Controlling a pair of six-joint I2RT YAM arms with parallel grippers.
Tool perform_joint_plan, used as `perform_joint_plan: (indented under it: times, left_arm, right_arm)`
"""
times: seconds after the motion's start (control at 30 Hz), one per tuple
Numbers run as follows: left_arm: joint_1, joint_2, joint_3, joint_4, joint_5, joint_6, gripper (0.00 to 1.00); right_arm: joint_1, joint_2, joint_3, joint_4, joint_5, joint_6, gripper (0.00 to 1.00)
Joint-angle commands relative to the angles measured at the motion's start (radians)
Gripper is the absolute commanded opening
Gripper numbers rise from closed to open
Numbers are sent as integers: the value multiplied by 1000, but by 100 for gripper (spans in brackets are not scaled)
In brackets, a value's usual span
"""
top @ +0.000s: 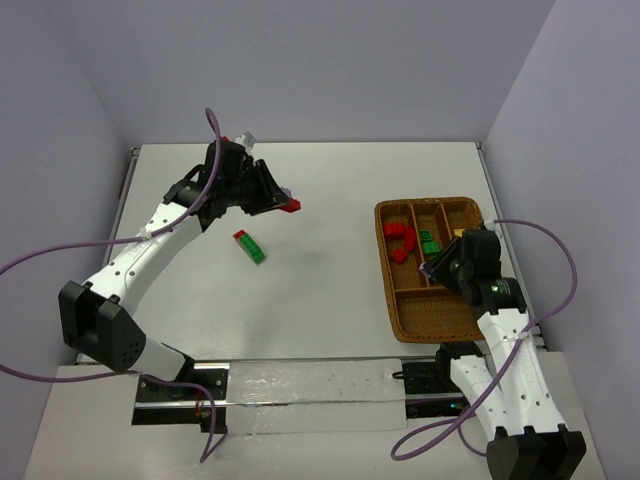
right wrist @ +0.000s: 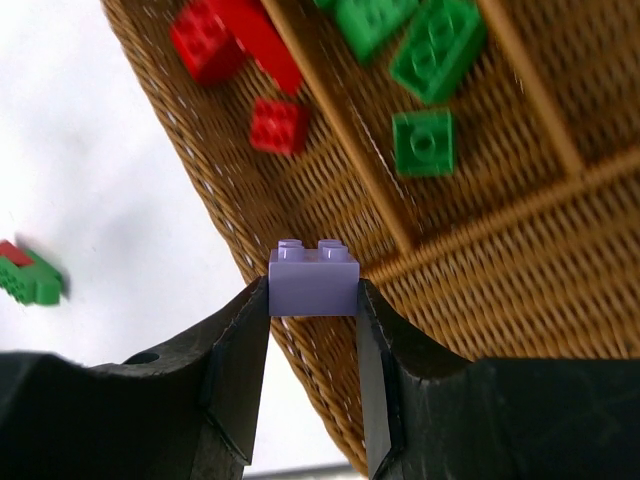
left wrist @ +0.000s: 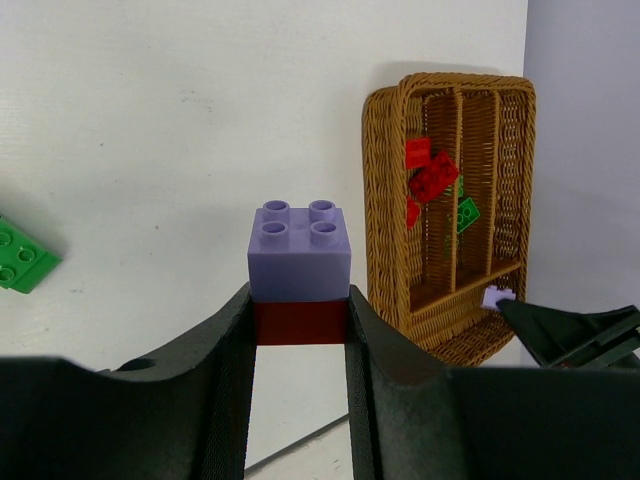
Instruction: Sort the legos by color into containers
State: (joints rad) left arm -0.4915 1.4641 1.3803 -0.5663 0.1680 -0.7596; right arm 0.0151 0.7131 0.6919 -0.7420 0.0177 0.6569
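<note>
My left gripper [left wrist: 300, 305] is shut on a red lego [left wrist: 300, 323] with a purple lego [left wrist: 299, 262] stacked on top of it. It holds them above the table's far left [top: 278, 200]. My right gripper [right wrist: 313, 292] is shut on a single purple lego [right wrist: 313, 280] and hangs over the near left part of the wicker tray [top: 432, 203]. Red legos [top: 400, 240] lie in the tray's left long compartment and green legos [top: 429, 243] in the middle one. A green lego with a red one on it [top: 249, 246] lies on the table between the arms.
The tray [right wrist: 480, 260] sits at the table's right side, with its wide near compartment under my right gripper. The right wall stands close behind the tray. White table surface stretches between the loose green lego [left wrist: 20, 258] and the tray [left wrist: 380, 200].
</note>
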Motion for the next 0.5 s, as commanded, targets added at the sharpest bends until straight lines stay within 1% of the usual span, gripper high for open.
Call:
perform_joint_plan:
  times: [0.0,0.2,0.27,0.33,0.47]
  left_arm:
    - [-7,20,71,-3,3,36,0]
    - [-7,36,75,-3,-3,41,0]
    - [-7,38,72,3,-1,39,0]
    - [-7,36,68,5,2,39,0]
    - [-7,36,62,3,-1,42,0]
  right_arm:
    - [2,-57,-25,-155,-41,44,1]
    - [2,-82,-29,-284,-23,75,2]
    - [2,-96,-26,-316,-11,78,5]
    - [2,-106,-20,-337,10,78,11]
    - [2,-114,-9,-363,2,72,31]
